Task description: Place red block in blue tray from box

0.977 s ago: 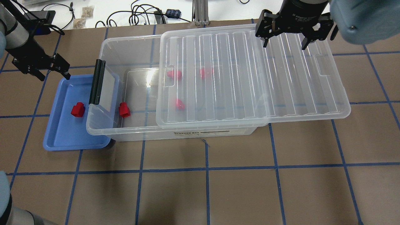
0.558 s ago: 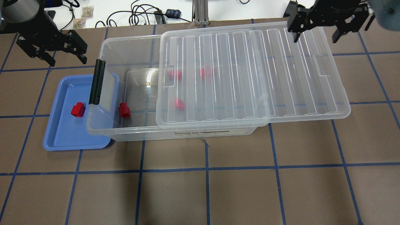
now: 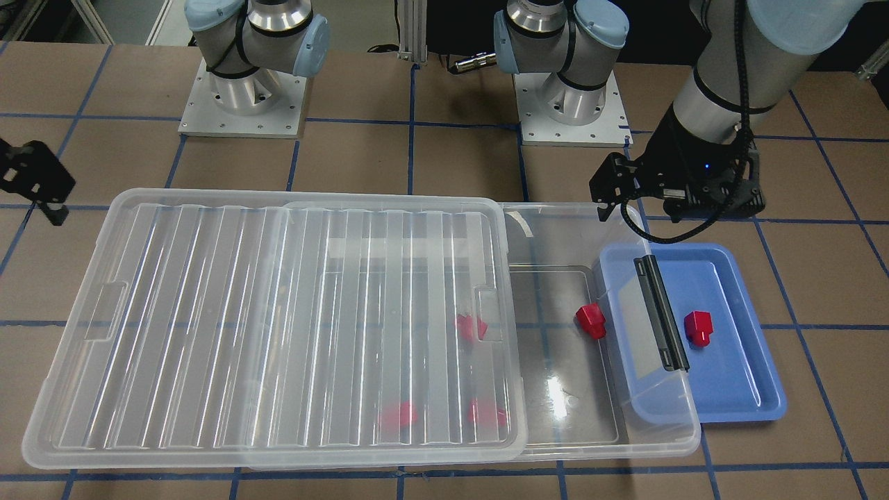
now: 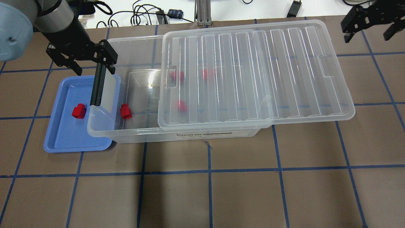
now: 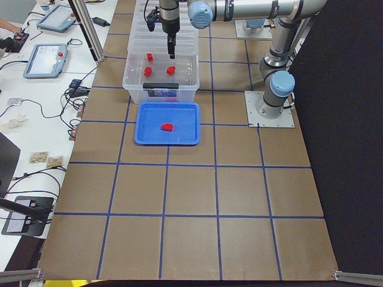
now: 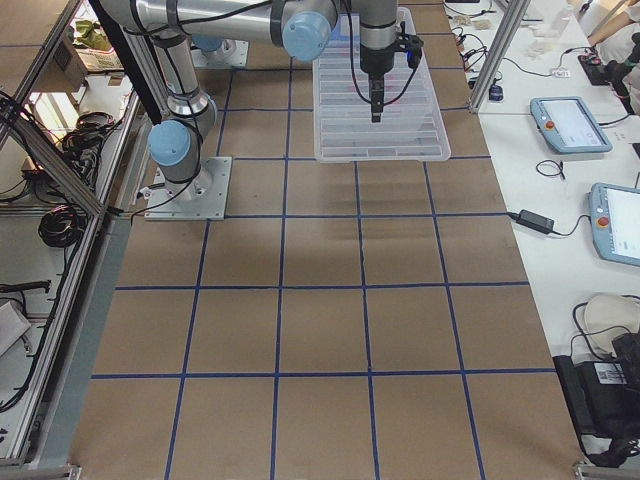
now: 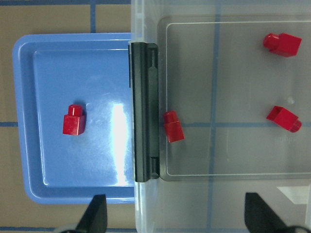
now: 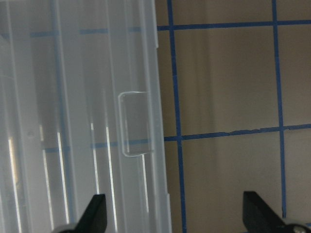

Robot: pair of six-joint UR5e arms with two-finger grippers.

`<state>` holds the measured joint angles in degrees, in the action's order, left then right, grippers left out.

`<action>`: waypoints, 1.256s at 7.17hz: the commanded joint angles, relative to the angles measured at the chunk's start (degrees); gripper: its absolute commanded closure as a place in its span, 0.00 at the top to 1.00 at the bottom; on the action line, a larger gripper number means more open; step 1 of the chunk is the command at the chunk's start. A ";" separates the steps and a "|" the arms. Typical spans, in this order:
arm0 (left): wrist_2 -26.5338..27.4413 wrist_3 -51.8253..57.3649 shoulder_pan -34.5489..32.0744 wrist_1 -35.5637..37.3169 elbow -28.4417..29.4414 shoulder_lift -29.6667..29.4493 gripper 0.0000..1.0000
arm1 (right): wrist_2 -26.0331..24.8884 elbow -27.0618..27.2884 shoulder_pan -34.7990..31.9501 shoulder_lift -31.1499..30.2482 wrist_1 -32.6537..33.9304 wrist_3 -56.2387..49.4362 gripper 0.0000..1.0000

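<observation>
One red block lies in the blue tray, also seen from the left wrist. Another red block lies in the uncovered end of the clear box, just inside its black latch. Three more blocks show dimly under the ribbed lid, which is slid to the right. My left gripper is open and empty, held above the far end of the latch, straddling tray and box. My right gripper is open and empty beyond the lid's far right corner.
The box's latch end overlaps the tray's right side. Cables lie along the far table edge. The two arm bases stand in front of the box. Brown table with blue grid lines stretches in front of the box.
My left gripper has moved right from the tray's far left corner to over the box's latch end. My right gripper has moved right, off the lid. No block has moved.
</observation>
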<state>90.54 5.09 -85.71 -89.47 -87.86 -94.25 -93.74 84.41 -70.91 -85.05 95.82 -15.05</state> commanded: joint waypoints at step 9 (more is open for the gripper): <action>0.25 -0.08 -0.51 -3.16 -0.73 1.35 1.00 | 4.01 7.00 -0.80 10.17 10.88 -2.54 1.00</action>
<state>91.08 5.11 -86.22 -92.51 -88.58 -93.00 -89.73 91.38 -69.57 -74.86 106.67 -19.10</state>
